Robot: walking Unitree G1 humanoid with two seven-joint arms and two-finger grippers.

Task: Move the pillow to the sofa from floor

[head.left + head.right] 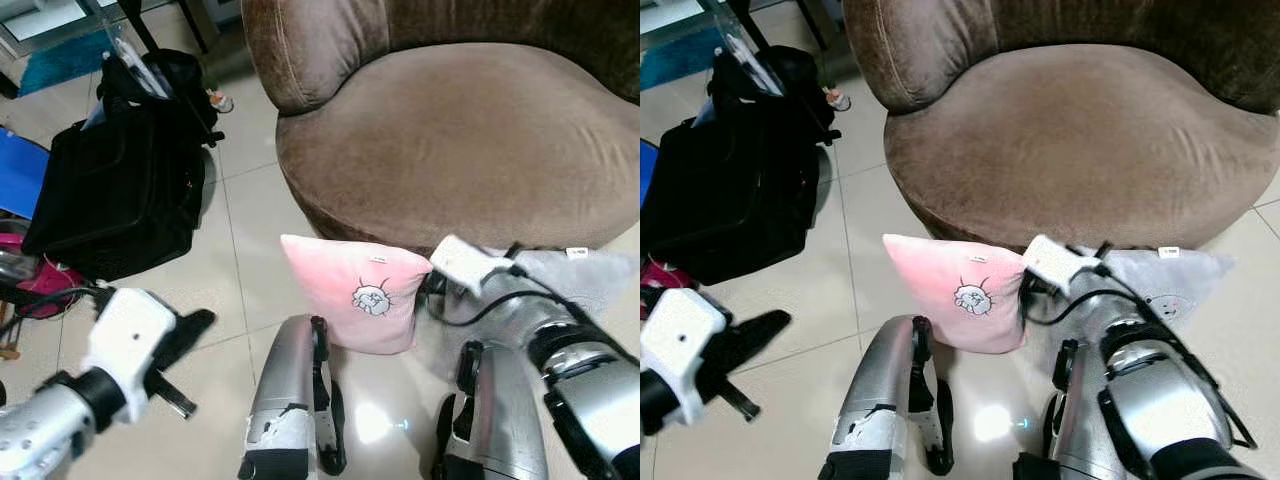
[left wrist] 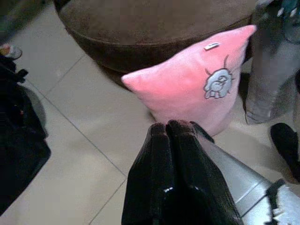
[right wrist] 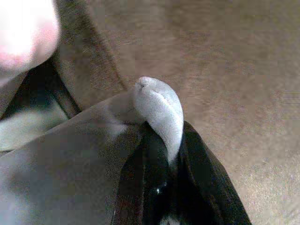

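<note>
**Two pillows on the floor at the sofa's foot; right end effector pinching the grey one**

Item: pink pillow (image 1: 352, 293). Stands upright on the tiled floor (image 1: 240, 260), just before the base of the brown sofa (image 1: 470, 140). Small cartoon print and a white label on its face.

Item: grey pillow (image 1: 1165, 280). On the floor beside the pink pillow, on the robot's right, against the sofa's base. Partly hidden by the right arm.

Item: right end effector (image 3: 161, 140). Fingers pressed together on a corner of the grey pillow, the fabric bunched between them, with the sofa's brown upholstery close behind.

Item: left end effector (image 2: 171, 136). Held low over the floor to the robot's left, well apart from the sofa. Fingers pressed together, holding nothing, pointing toward the pink pillow without touching it.

Item: black bag (image 1: 120, 190). On the floor to the left of the sofa, well apart from the pillows.

Item: robot's silver legs (image 1: 290, 400). Directly before the pink pillow.
</note>
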